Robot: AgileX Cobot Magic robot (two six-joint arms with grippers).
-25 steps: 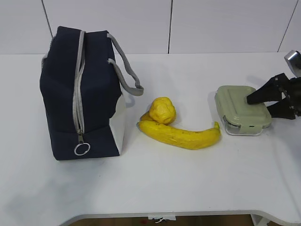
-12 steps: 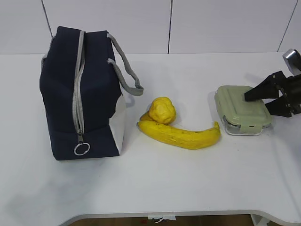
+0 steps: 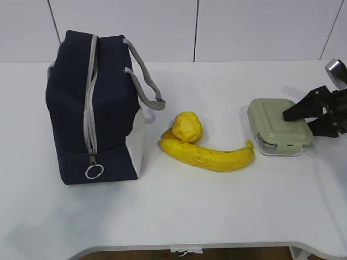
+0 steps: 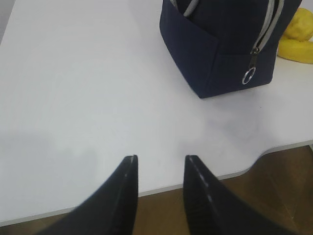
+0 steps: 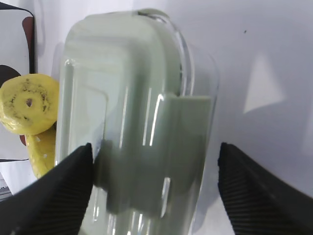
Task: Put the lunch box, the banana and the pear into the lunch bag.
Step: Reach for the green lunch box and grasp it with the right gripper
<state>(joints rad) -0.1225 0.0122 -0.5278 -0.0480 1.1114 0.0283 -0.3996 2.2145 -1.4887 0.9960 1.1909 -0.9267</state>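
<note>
The navy lunch bag (image 3: 92, 108) stands at the left with its grey zipper open and the ring pull low on the front. Right of it the pear (image 3: 187, 127) rests against the banana (image 3: 209, 154). The lunch box (image 3: 279, 132), clear with a sage-green lid, lies at the right. My right gripper (image 3: 297, 120) is open at the box's right end. In the right wrist view the lunch box (image 5: 132, 127) lies between the spread fingers of the gripper (image 5: 155, 147). My left gripper (image 4: 161, 157) is open and empty above the table's front edge, with the lunch bag (image 4: 215, 54) ahead.
The white table (image 3: 179, 216) has a curved front edge (image 4: 254, 156) near my left gripper. A white panelled wall (image 3: 195, 27) rises behind the table. The banana's end (image 5: 29, 110) shows left of the lunch box in the right wrist view.
My right gripper lifted a little over the lunch box's right end, then settled back; its opening stayed the same. Bag, pear, banana and lunch box have not moved.
</note>
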